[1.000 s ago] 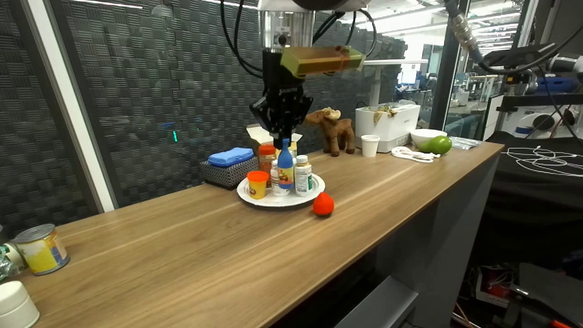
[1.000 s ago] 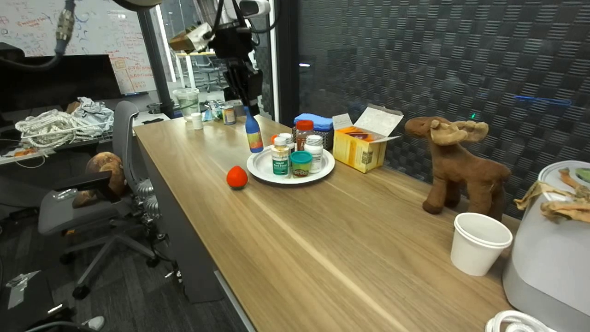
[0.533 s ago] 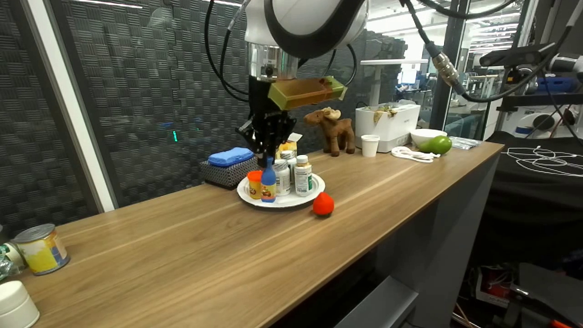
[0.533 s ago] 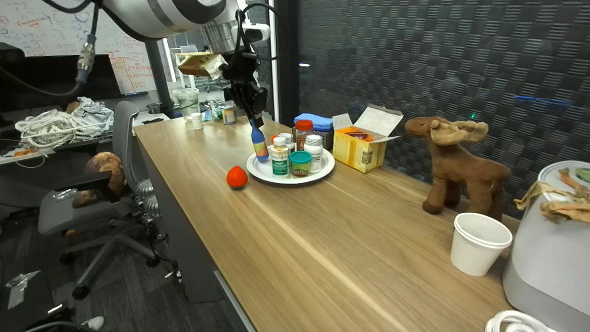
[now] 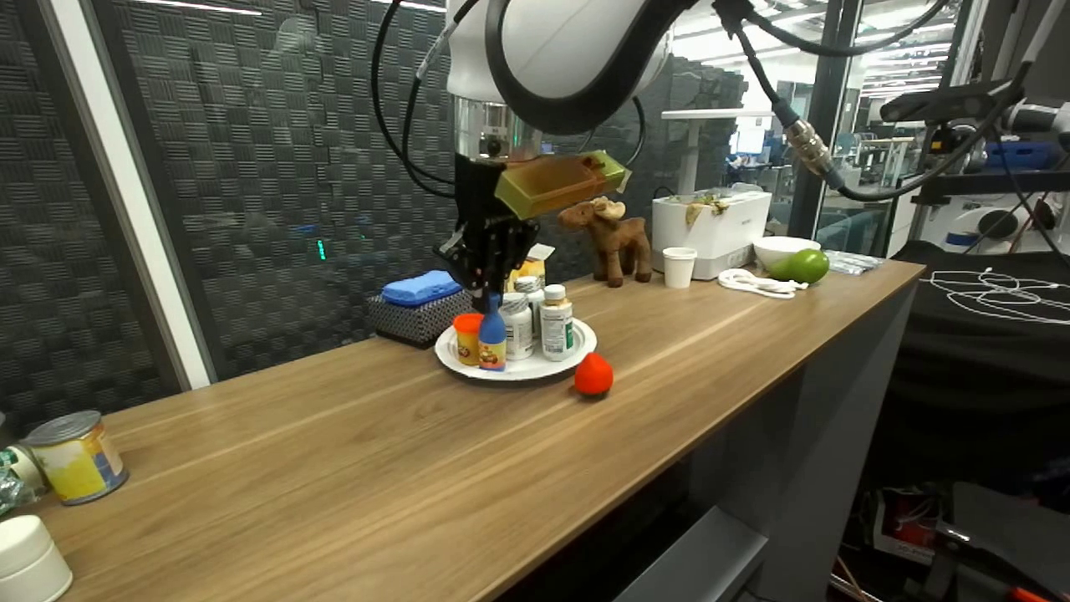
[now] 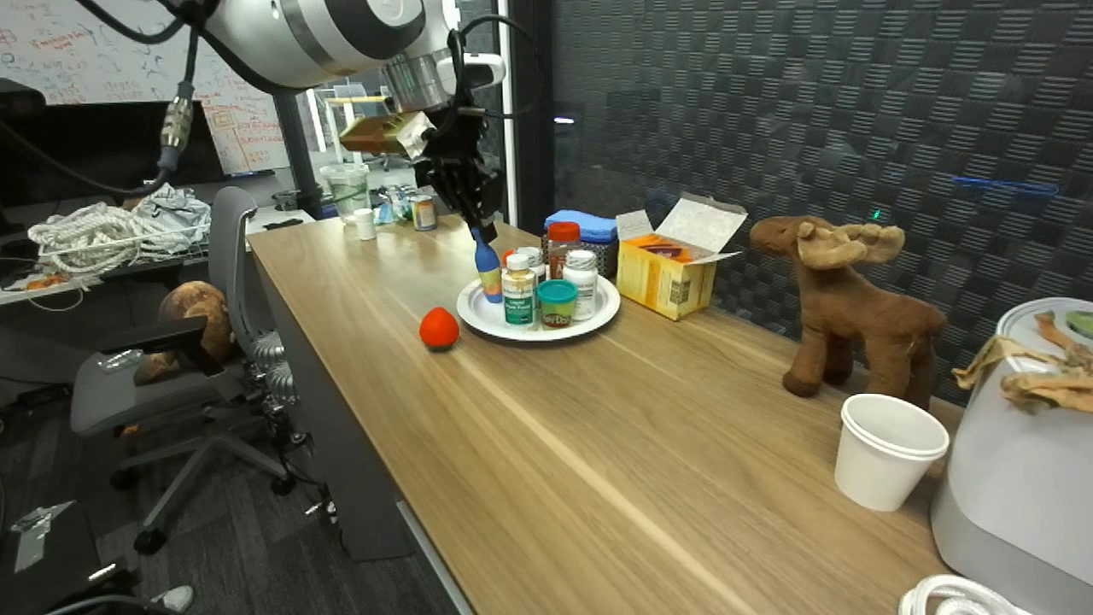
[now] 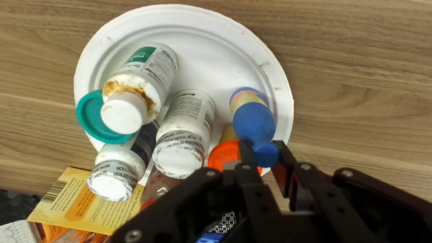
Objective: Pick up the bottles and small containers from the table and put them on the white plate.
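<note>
My gripper [image 7: 265,152] is shut on the neck of a blue bottle [image 7: 253,119], also seen in both exterior views [image 5: 492,339] [image 6: 488,266]. The bottle is slightly tilted over the white plate [image 7: 219,64]; I cannot tell whether its base touches. Beside it stands the orange-lidded yellow container [image 7: 224,153]. White bottles [image 7: 152,71] [image 7: 184,114] [image 7: 118,168] and a teal-lidded tub [image 6: 558,303] stand on the plate. A red-capped jar [image 6: 563,248] is at the plate's back; whether on it is unclear. The red round object [image 5: 593,376] sits on the table beside the plate.
A yellow open box [image 6: 670,278] and a patterned box [image 5: 422,318] with a blue cloth stand behind the plate. A plush moose [image 6: 854,316] and paper cup [image 6: 879,453] stand farther along. A can [image 5: 77,464] and white jar [image 5: 32,556] stand at the table's other end.
My gripper carried the blue bottle down and across to the plate, beside the orange-lidded container. In the last half second the gripper shifted slightly, with the bottle still held.
</note>
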